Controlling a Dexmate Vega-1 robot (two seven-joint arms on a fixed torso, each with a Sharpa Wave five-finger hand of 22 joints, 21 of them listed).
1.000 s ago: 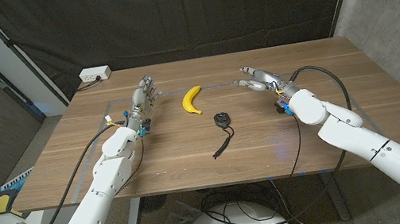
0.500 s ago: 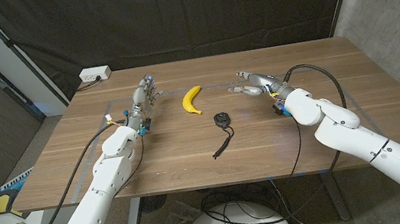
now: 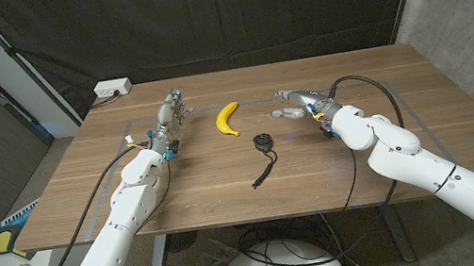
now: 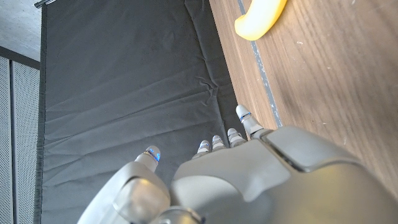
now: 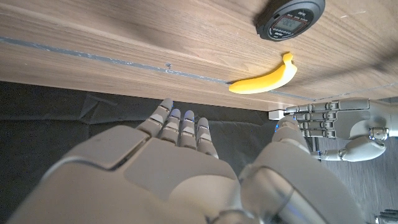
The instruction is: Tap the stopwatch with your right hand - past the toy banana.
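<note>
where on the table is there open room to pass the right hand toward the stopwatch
Bare wood lies between the right hand and the stopwatch, and along the near edge. Tighter: the gap between the toy banana and the stopwatch, with its cord trailing nearer.

White power strip (image 3: 113, 89) at wooden table (image 3: 225, 178) far-left corner; black curtain (image 3: 227, 10) behind.

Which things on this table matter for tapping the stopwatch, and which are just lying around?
Part of the job:
stopwatch
toy banana, the landmark to pass
right hand, open, empty

Just lying about:
left hand, open at the table's left
white power strip at the far edge
</note>
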